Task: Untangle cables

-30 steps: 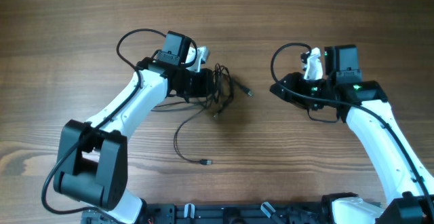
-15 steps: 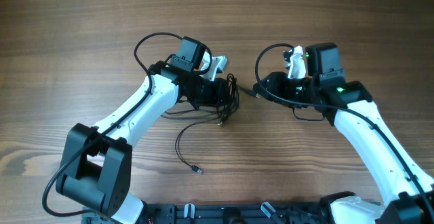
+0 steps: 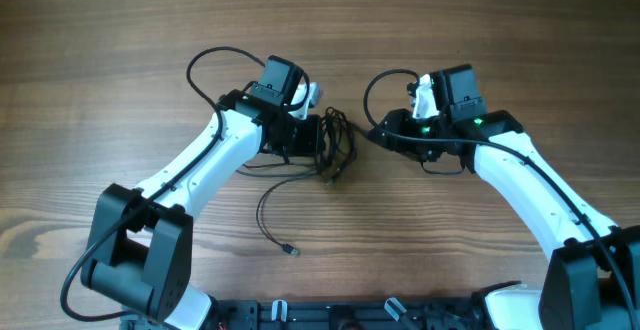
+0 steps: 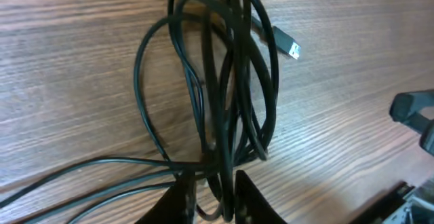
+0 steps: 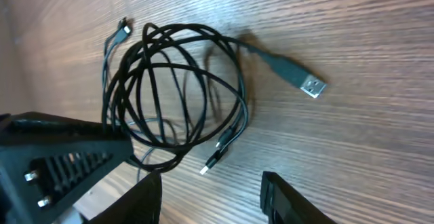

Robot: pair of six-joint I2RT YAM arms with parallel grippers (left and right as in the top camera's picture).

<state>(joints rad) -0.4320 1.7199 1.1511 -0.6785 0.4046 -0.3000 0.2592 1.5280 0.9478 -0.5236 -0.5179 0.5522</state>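
Note:
The cables [image 3: 337, 142] are thin black cords looped in a tangle at the table's middle. One loose strand curves toward the front and ends in a small plug [image 3: 291, 251]. In the left wrist view my left gripper [image 4: 211, 198] is slightly open around several strands of the tangle [image 4: 224, 81]. A silver-tipped plug [image 4: 290, 47] sticks out at the upper right. My right gripper [image 5: 213, 197] is open and empty, just right of the tangle [image 5: 176, 81]. A USB plug [image 5: 308, 83] and a small plug [image 5: 215, 157] lie in front of it.
The left arm [image 3: 200, 160] and the right arm [image 3: 520, 170] reach in from the front over the wooden table [image 3: 120, 30]. Thicker black arm cables loop behind each wrist. The left gripper's body [image 5: 54, 156] shows in the right wrist view.
My right arm has moved left, close to the tangle. My left gripper shifted slightly toward the front, and the loose strand's plug moved to the left.

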